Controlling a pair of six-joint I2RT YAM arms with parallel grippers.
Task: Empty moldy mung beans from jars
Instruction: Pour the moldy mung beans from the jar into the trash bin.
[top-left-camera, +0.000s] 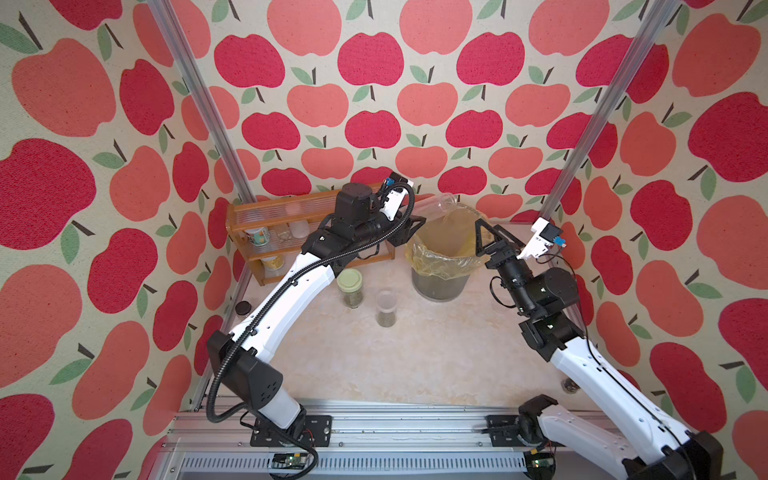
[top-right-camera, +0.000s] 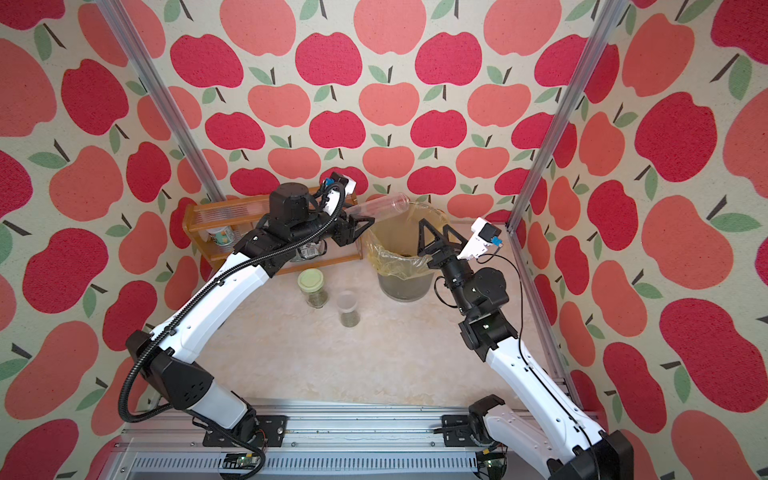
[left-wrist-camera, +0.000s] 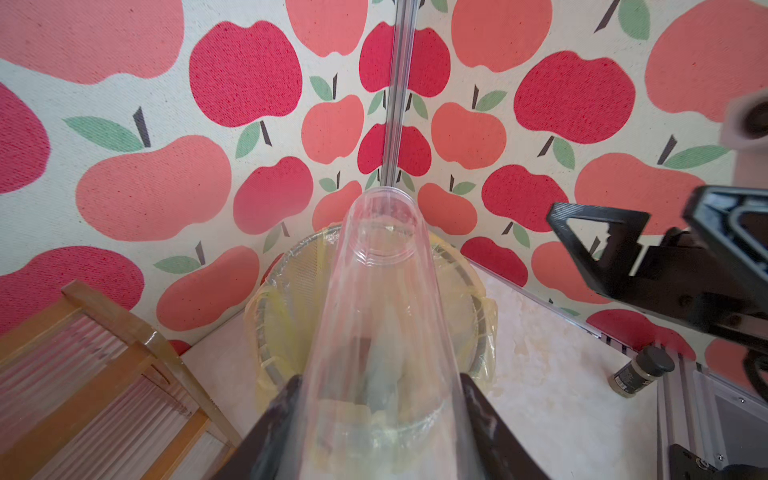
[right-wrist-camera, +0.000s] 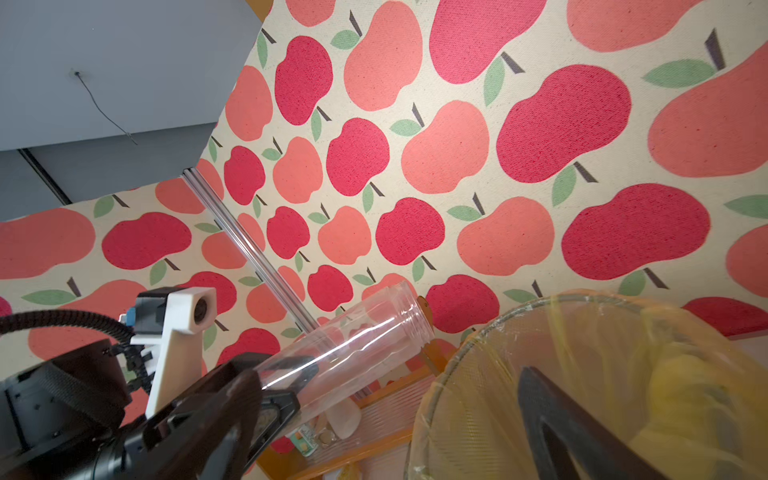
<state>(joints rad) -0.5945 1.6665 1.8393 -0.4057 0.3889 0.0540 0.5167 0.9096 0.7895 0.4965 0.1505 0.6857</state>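
Observation:
My left gripper (top-left-camera: 415, 224) (left-wrist-camera: 380, 386) is shut on the base of the tall slim clear jar (top-left-camera: 436, 203) (top-right-camera: 386, 206) (right-wrist-camera: 353, 349). That jar tilts slightly mouth-down over the far rim of the bin, and no mung beans show in it. The squat jar (top-left-camera: 349, 286) with a pale green lid and the short cylinder jar (top-left-camera: 385, 307) stand on the table, each holding olive mung beans (top-left-camera: 385, 321). My right gripper (top-left-camera: 492, 237) (top-right-camera: 438, 237) is open above the bin's right rim, holding nothing.
A grey bin with a yellow bag (top-left-camera: 440, 286) (left-wrist-camera: 478, 291) stands at the back. A wooden rack (top-left-camera: 266, 220) with tubs stands at the back left. A small dark-capped jar (left-wrist-camera: 642, 370) sits by the right rail. A dark-capped jar stands at the left edge.

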